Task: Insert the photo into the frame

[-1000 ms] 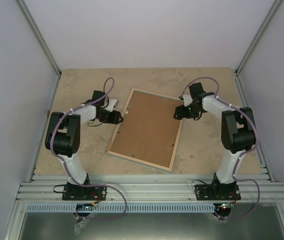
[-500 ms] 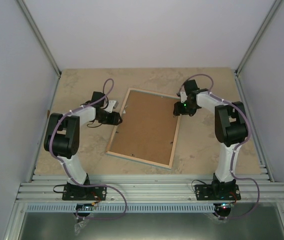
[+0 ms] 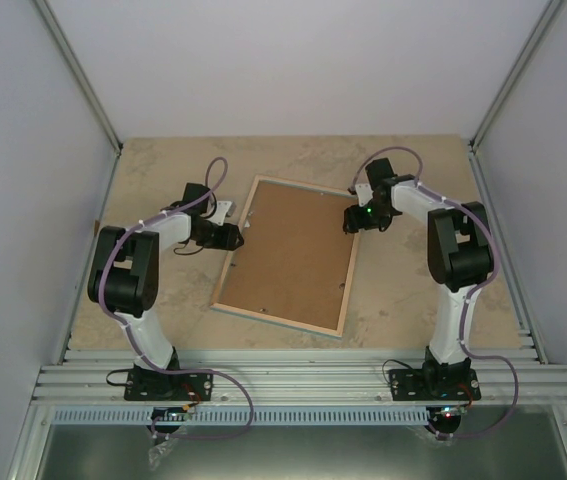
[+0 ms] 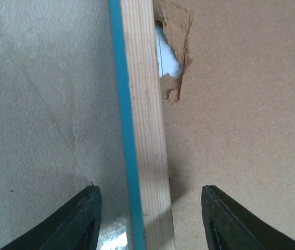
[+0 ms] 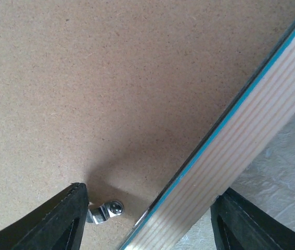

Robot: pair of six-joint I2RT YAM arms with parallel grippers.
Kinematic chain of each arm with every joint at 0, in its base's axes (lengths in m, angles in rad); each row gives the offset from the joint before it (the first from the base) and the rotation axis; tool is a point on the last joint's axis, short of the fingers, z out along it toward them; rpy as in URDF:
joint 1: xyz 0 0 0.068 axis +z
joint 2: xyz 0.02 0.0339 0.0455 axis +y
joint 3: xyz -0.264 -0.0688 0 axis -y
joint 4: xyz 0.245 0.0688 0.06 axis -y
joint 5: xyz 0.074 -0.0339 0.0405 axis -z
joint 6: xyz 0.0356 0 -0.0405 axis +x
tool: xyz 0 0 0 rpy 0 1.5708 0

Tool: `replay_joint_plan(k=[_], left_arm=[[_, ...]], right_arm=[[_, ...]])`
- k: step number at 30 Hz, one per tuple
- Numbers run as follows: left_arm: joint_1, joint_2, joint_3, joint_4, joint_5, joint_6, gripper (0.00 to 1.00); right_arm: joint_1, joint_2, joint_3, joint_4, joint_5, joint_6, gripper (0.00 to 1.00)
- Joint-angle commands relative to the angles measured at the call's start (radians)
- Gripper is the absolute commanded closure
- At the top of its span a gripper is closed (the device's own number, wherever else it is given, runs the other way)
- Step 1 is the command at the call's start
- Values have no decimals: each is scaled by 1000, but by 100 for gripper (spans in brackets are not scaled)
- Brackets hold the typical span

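The frame (image 3: pixel 230 272) lies back side up on the table, its light wood rail around a brown backing board (image 3: pixel 293 255). My left gripper (image 3: pixel 237 238) is open astride the frame's left rail (image 4: pixel 142 130), with a blue edge showing and neither finger touching it. At the right rail near the far corner, my right gripper (image 3: pixel 353 218) is also open: one finger hangs over the board (image 5: pixel 111 78) and the other sits outside the rail (image 5: pixel 251 130). The photo is hidden.
A torn notch (image 4: pixel 172 65) in the backing board beside the left rail shows something white beneath. A small metal clip (image 5: pixel 105 211) stands on the board by the right gripper's inner finger. Grey walls close in the beige tabletop (image 3: pixel 413 290) on three sides.
My right gripper has moved left against the frame's right rail, and the frame's far end has slid slightly left. The left arm has stayed put.
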Motion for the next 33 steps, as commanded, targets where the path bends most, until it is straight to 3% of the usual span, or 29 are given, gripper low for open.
replay_joint_plan(k=[1, 4, 9, 18, 23, 29, 31, 33], left_arm=[[-1, 25, 8, -36, -11, 0, 45], [-1, 27, 10, -37, -13, 0, 45], [-1, 30, 14, -37, -19, 0, 45], [-1, 45, 28, -45, -23, 4, 47], [-1, 37, 24, -43, -14, 8, 47], [0, 57, 42, -39, -16, 7, 46], [-1, 54, 54, -42, 1, 11, 45], [0, 38, 57, -44, 26, 15, 44]], right_arm=[[23, 40, -26, -67, -9, -27, 36], [23, 58, -40, -74, 48, -71, 41], [22, 83, -64, -97, 116, -159, 59], [22, 87, -66, -81, 160, -208, 71], [14, 93, -5, -65, 140, -211, 69], [-4, 218, 225, -42, 119, -293, 69], [-11, 249, 306, -50, 99, -352, 62], [-23, 258, 382, -78, 57, -395, 48]])
